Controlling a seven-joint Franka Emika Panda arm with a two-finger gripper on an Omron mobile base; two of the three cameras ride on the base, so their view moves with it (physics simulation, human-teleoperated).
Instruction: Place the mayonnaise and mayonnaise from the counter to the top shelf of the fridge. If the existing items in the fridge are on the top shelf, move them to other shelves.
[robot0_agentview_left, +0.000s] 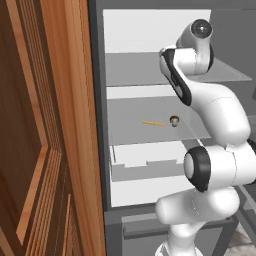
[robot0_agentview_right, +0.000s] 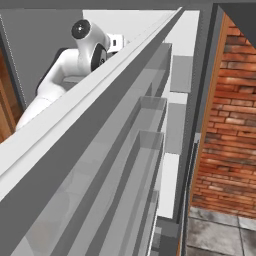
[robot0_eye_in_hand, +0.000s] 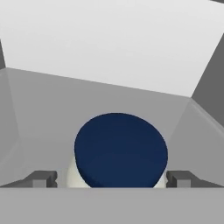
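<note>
Grey top shelf (robot0_eye_in_hand: 52, 105) bears mayonnaise (robot0_eye_in_hand: 120, 151), fridge (robot0_agentview_left: 150, 30)

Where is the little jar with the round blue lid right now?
In the hand view, the creamy-white jar with the round blue lid stands on a grey fridge shelf before the white back panel, between the open gripper's dark fingertips.

Counted: one blue-lidded jar (robot0_eye_in_hand: 120, 151), one small tan round item (robot0_agentview_left: 174, 120), one orange sliver (robot0_agentview_left: 153, 123), and two shelves.

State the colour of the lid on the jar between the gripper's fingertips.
Dark blue lid, on a creamy-white jar; hand view shows it best.
</note>
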